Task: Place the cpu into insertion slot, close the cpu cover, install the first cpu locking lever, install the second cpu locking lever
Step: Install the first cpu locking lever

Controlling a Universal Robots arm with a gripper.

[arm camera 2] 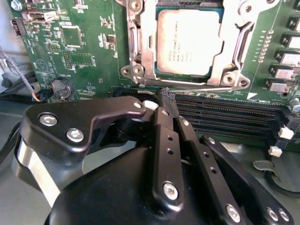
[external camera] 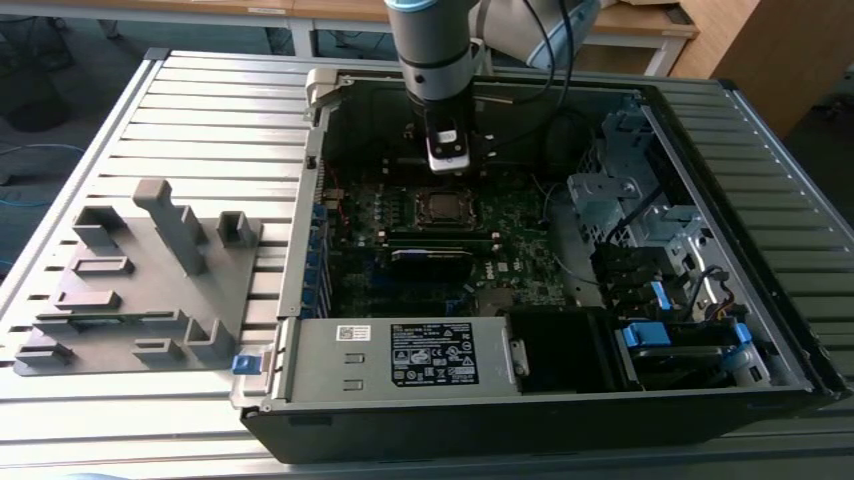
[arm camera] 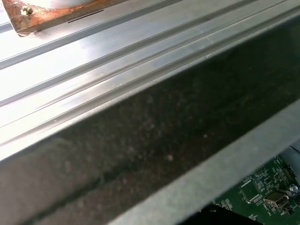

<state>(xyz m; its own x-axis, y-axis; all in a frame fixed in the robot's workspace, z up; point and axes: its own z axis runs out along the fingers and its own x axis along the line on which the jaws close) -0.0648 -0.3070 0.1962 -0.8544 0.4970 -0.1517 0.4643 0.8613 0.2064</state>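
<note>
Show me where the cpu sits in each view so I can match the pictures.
Exterior view: the cpu lies in its socket mid-motherboard, just below the gripper.
Second wrist view: the cpu sits framed by the cover, beyond the fingers.
First wrist view: a case edge and a board corner appear instead.
Shared landmark: the green motherboard, seen in all three.

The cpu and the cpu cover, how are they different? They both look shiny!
The cpu is a solid flat square with a dull grey top; the cpu cover is a thin frame with a big square window. The cpu sits in the middle; the cover lies around its edges. The cpu has faint print on top; the cover's metal is bare. Both are silvery metal and lie flat on the green board.
</note>
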